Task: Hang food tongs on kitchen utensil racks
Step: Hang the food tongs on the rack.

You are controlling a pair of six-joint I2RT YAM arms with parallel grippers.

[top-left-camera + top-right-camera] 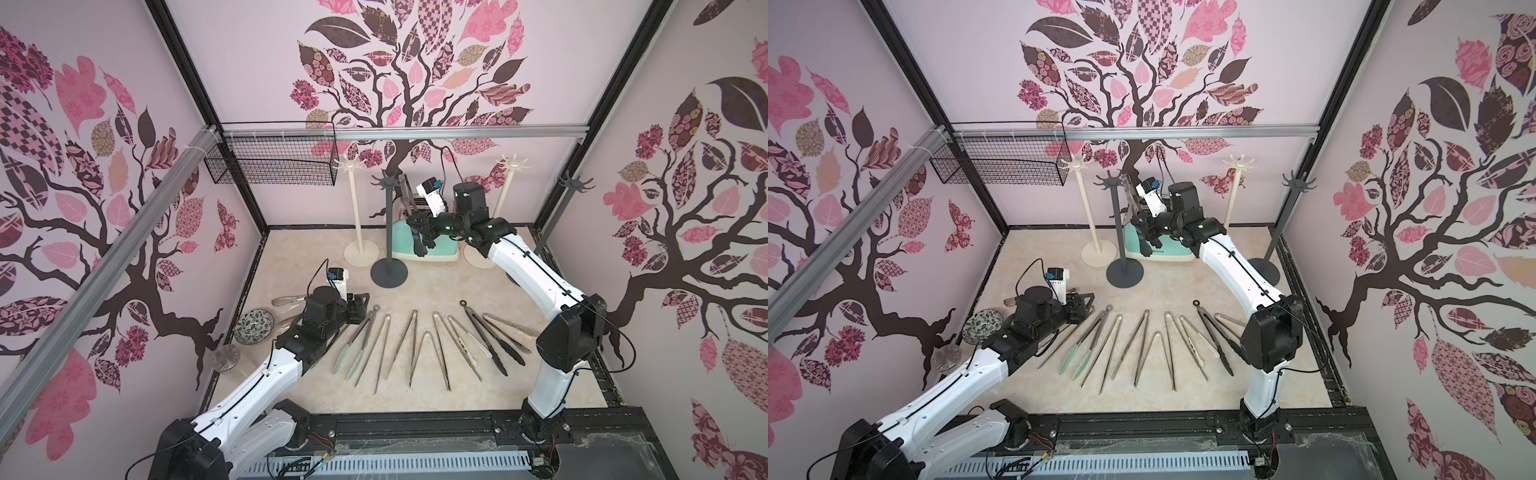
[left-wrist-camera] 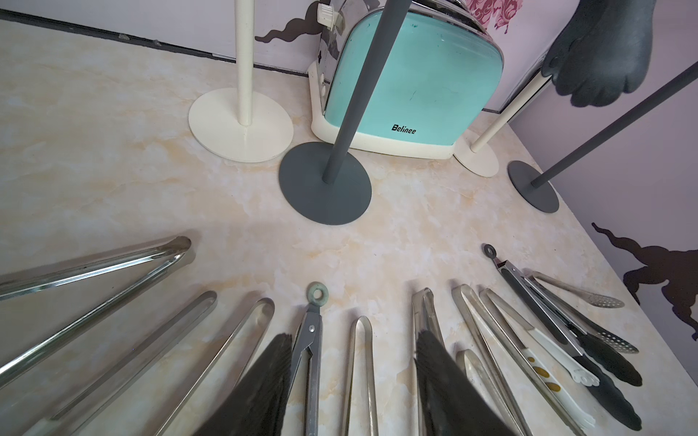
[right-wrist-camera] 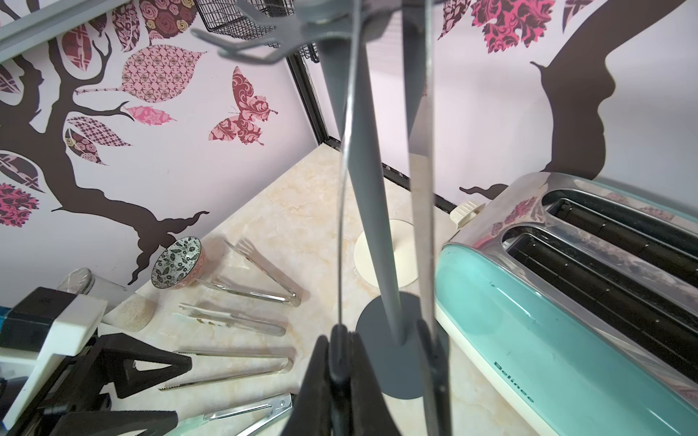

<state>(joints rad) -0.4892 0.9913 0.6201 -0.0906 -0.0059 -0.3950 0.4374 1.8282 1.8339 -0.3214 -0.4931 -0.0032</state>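
So, marbled cream tabletop (image 1: 415, 291), tree-print walls (image 1: 232, 62): left gripper (image 2: 353, 339) hovers spread apart over food tongs (image 2: 311, 332), right gripper (image 3: 340, 347) is clamped on a black-tipped pair (image 3: 420, 181).

Four kitchen utensil racks (image 1: 387, 232): two dark grey, two cream. About a dozen food tongs (image 1: 341, 362). One toaster (image 1: 446, 251), one bowl (image 1: 253, 326), one wire basket (image 1: 274, 166).

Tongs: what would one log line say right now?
right jaws: shut on steel tongs, upright by dark grey rack | left jaws: open over ring-ended tongs
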